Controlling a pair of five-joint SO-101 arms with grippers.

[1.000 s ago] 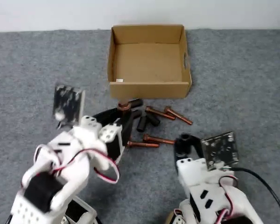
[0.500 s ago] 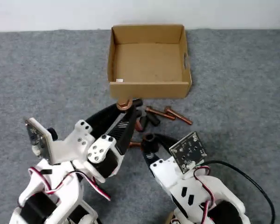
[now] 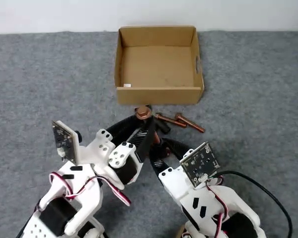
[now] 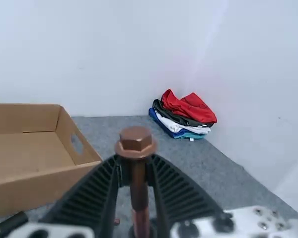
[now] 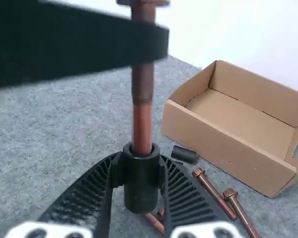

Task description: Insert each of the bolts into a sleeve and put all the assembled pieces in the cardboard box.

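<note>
A grey carpeted desk is carrying the cardboard box at its far centre. The left pincer is gripping a bolt upright, head up, on the near side of the box. The right pincer is clenching a black sleeve directly below, and the bolt's tip is sitting in the sleeve's mouth. Two loose bolts are lying just to the right.

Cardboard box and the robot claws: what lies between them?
Two loose copper bolts and a black sleeve on grey carpet, shown in the right wrist view.
</note>
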